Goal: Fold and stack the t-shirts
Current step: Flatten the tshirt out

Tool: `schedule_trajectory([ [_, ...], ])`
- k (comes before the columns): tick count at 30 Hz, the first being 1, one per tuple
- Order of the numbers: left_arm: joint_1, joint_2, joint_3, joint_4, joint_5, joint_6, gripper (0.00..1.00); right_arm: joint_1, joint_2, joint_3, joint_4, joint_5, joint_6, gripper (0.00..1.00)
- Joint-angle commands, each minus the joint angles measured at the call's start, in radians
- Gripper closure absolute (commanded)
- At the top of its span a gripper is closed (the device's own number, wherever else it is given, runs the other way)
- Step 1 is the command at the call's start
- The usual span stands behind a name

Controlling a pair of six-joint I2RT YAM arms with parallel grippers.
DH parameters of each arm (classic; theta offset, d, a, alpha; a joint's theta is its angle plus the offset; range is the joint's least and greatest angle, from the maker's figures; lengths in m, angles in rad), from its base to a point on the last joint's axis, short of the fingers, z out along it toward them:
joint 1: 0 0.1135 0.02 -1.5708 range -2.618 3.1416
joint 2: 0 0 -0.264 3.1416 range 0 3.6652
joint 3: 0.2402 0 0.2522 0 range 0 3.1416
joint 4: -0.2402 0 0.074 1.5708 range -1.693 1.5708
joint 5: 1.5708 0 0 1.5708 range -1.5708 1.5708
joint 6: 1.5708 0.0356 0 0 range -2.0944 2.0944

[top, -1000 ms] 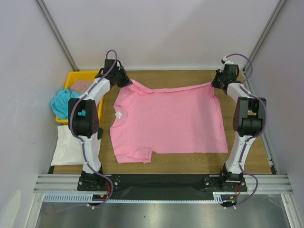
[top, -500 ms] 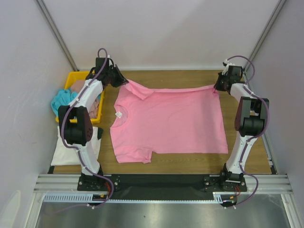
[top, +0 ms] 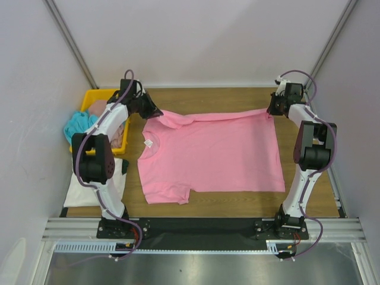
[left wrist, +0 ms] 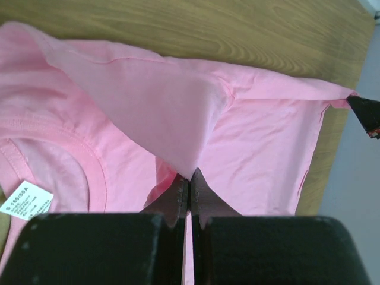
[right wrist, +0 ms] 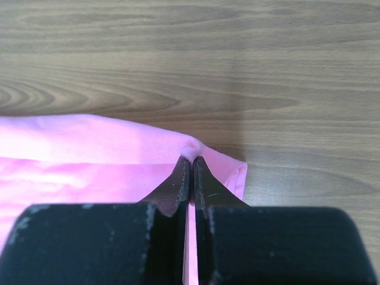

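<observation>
The bright pink t-shirt (top: 208, 154) lies spread on the wooden table, its far edge lifted and folded toward the near side. My left gripper (top: 155, 113) is shut on the shirt's far left sleeve; in the left wrist view the gripper (left wrist: 189, 177) pinches a fold of pink cloth (left wrist: 178, 113). My right gripper (top: 271, 109) is shut on the far right corner; in the right wrist view the gripper (right wrist: 190, 160) clamps the pink hem (right wrist: 107, 148). A turquoise shirt (top: 76, 126) and a brown-pink shirt (top: 102, 107) lie in the tray. A cream-white shirt (top: 80, 187) lies at the left.
The yellow tray (top: 98, 95) stands at the far left corner. Grey walls close in on the left, back and right. Bare wood (top: 208, 98) shows beyond the pink shirt. The metal rail (top: 196, 228) runs along the near edge.
Both grippers have drawn the shirt's far edge toward the near side. The left gripper moved a little nearer, and the sleeve folded over onto the shirt body.
</observation>
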Motion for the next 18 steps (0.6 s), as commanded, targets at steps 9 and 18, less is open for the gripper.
schedule_trajectory([
  [9, 0.026, -0.159, -0.116, -0.024, 0.024, -0.035, 1.00, -0.027, -0.084, -0.012, -0.055, -0.043, -0.058, 1.00],
  [18, 0.054, -0.225, -0.154, -0.065, 0.072, -0.051, 1.00, -0.033, -0.112, -0.036, -0.061, -0.037, -0.056, 1.00],
])
